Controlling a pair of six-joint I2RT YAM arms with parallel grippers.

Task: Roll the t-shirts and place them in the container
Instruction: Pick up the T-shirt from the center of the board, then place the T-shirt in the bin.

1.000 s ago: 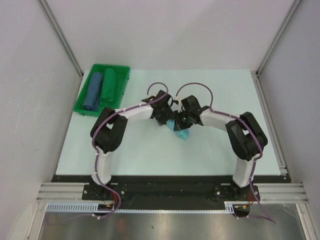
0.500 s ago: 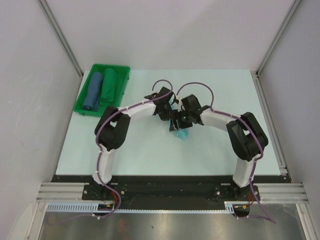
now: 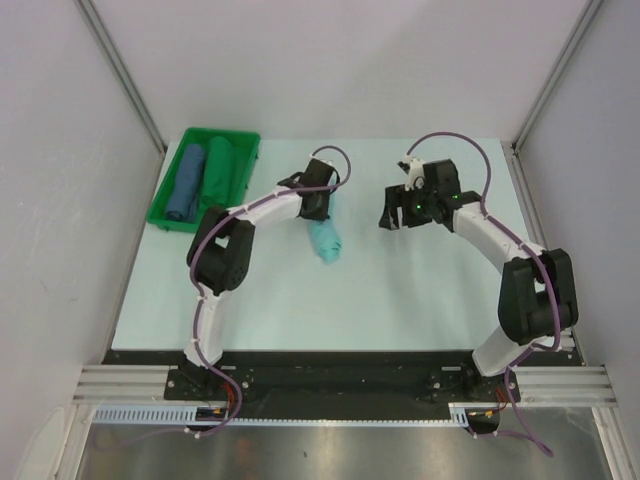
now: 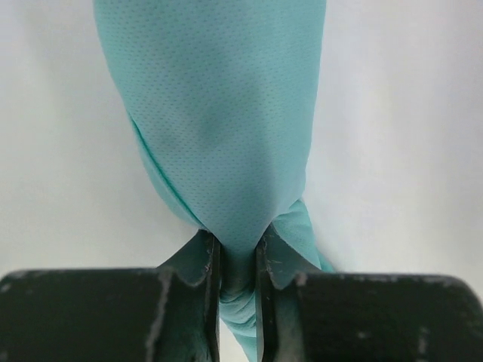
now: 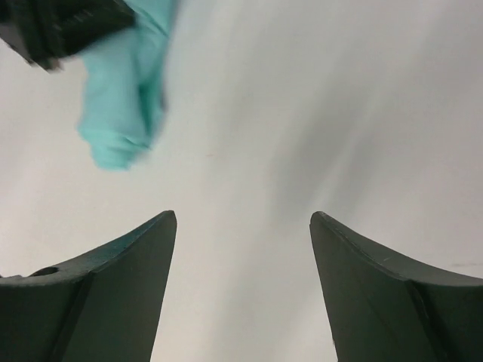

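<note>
Since the earlier frame, the right arm had drawn away from the left arm and swung toward the far right part of the bench (image 3: 420, 290), and its jaws had spread. The left arm had shifted slightly toward the far left with the cloth. The left end effector (image 4: 238, 253) was closed around the middle of the t-shirt (image 3: 325, 242), the cloth pinched between both fingers in the left wrist view. The garment, light turquoise and gathered into a compact rolled bundle, extended from that grip toward both the near and far edges. It lay a little left of the bench centre and somewhat nearer the far edge. Whether its free ends touched the surface could not be determined. The right end effector (image 5: 241, 216) stood wide open and held nothing, well apart from the t-shirt. A green tray (image 3: 160, 215) sat at the far left corner. It held a blue bundle (image 3: 187, 183) and a dark green bundle (image 3: 217, 172) side by side.
</note>
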